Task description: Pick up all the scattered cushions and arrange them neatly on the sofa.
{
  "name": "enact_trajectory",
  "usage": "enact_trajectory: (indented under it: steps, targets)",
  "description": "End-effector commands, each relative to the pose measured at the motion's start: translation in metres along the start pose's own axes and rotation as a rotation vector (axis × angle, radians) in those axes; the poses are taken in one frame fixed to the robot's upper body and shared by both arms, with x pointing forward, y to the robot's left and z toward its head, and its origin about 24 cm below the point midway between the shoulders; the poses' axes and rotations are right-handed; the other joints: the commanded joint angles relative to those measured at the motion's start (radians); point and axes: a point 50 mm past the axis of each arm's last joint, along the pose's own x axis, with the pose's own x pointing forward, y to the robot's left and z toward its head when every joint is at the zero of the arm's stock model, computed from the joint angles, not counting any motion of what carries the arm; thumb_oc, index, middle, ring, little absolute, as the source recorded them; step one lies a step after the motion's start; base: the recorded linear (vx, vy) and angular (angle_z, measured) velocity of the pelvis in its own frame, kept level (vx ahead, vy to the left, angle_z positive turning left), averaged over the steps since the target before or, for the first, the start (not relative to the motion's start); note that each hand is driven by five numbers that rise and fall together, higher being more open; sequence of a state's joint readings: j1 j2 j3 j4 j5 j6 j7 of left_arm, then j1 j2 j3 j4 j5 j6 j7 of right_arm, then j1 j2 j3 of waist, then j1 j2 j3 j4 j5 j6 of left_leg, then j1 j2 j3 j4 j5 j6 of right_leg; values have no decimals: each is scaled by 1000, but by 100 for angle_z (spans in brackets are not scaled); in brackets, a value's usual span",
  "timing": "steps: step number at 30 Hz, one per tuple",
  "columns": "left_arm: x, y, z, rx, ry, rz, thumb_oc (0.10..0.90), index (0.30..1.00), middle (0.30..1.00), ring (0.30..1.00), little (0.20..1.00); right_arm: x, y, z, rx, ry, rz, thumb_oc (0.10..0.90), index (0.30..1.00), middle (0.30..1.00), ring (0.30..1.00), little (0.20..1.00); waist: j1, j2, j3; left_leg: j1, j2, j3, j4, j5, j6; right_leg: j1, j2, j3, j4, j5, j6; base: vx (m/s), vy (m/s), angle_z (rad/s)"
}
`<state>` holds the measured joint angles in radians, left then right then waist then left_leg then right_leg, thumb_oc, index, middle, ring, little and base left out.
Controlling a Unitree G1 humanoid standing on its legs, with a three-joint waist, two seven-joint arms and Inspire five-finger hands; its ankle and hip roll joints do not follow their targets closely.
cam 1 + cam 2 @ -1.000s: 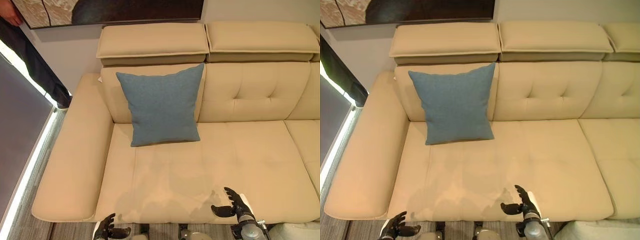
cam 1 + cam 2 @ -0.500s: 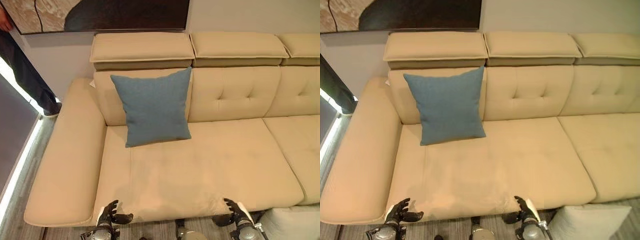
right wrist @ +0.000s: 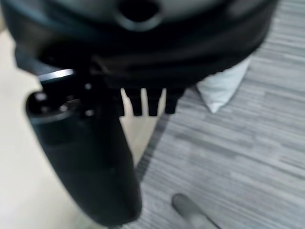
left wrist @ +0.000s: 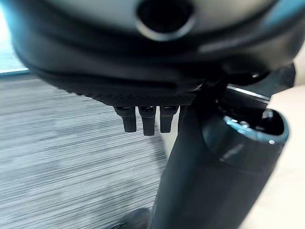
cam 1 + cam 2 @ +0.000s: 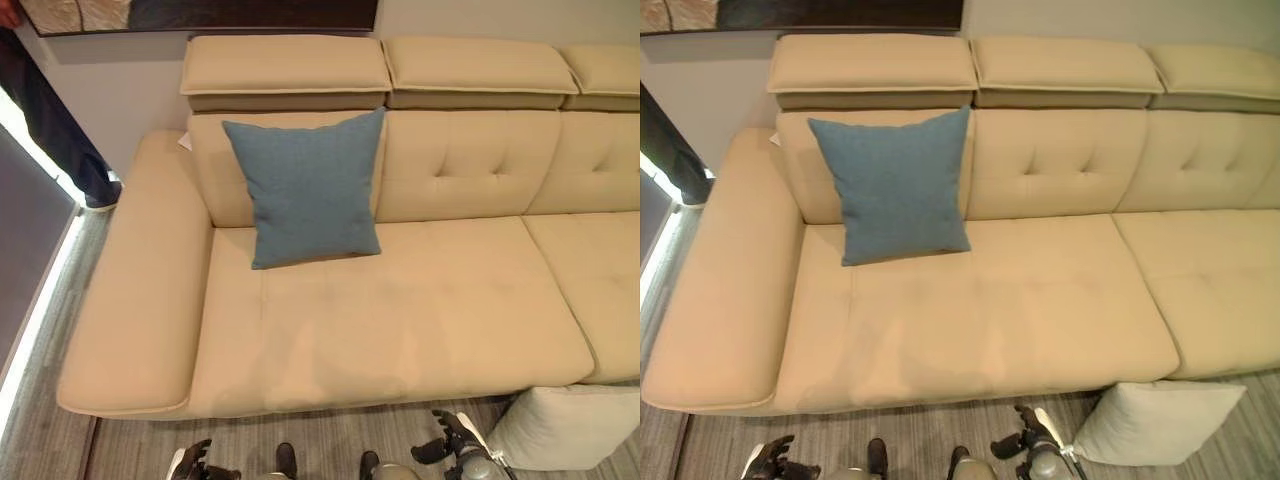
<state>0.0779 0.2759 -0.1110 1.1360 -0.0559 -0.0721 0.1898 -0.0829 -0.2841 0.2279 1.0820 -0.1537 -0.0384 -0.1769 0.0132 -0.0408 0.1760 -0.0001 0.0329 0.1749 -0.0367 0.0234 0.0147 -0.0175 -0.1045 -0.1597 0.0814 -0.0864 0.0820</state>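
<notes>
A: Right eye view, first entry: we log the right hand low at the near edge, over the grey plank floor, just beside the pale cushion.

B: Is it touching that cushion?

A: We cannot say; the two are very close, but contact is not clear. The fingers are spread loosely with the thumb standing out, and nothing is in them. Our right wrist view agrees: fingers hang straight, with bare floor beyond and a corner of the pale cushion past them.

B: And the left hand?

A: We note the left hand at the bottom edge in the left eye view, also over the floor, fingers relaxed, empty. Its wrist view shows fingers straight above the planks.

B: Where do the cushions lie?

A: The pale cushion sits on the floor, against the front of the beige sofa where two seat sections meet. The blue cushion stands upright on the seat, leaning on the backrest near the sofa's left armrest.

B: Anything else?

A: A person's dark trouser leg stands at the far left, beside the armrest.
</notes>
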Motion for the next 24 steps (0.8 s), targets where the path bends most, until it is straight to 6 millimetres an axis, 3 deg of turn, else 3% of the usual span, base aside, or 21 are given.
enact_trajectory:
  steps: [1, 8, 10, 14, 15, 18, 24]
  targets:
    - [4, 5, 21, -13, -81, 36, 800, 900, 900, 900, 900, 3, -13, 17, 3, -81, -63, 800, 900, 900, 900, 900, -4, -18, -51, -57, -49, -57, -7, -52, -4, 10, 29, 20, -26, 7, 38, -60, -196, -25]
    - [5, -7, 39, 9, -129, 10, 800, 900, 900, 900, 900, 3, -23, 12, 41, -57, -111, 800, 900, 900, 900, 900, -26, -18, -17, -106, -25, -70, 57, -26, -36, 36, 61, 16, -127, 34, 13, -125, -142, -1]
    - [4, -12, 42, 20, -138, -3, 800, 900, 900, 900, 900, 3, -24, 9, 26, -43, -116, 800, 900, 900, 900, 900, -22, -21, -7, -116, -37, -124, 89, -36, -42, 25, 60, 28, -123, 45, 6, -153, -21, 5]
    - [3, -22, 39, 0, -118, -16, 800, 900, 900, 900, 900, 4, -27, -1, -14, 9, -127, 800, 900, 900, 900, 900, -13, -24, -11, -88, -89, -267, 180, -120, -38, 2, 56, 87, -104, 65, 5, -139, 49, -33]
    - [3, -22, 39, 0, -118, -16, 800, 900, 900, 900, 900, 4, -27, -1, -15, 9, -127, 800, 900, 900, 900, 900, -12, -23, -10, -87, -88, -266, 182, -121, -38, 3, 56, 88, -103, 64, 5, -59, 68, -83]
    - [2, -27, 40, 12, -118, -23, 800, 900, 900, 900, 900, 3, -28, -14, -41, 68, -128, 800, 900, 900, 900, 900, 2, -7, -15, -39, -139, -403, 182, -160, -24, -51, 68, 161, -43, 78, 18, -113, 120, -87]
    - [4, -25, 48, 88, -148, -40, 800, 900, 900, 900, 900, 0, -23, -26, -35, 127, -112, 800, 900, 900, 900, 900, -24, -14, -23, -22, -135, -355, 132, -154, 3, -128, 64, 190, -25, 125, 49, -142, 152, -87]
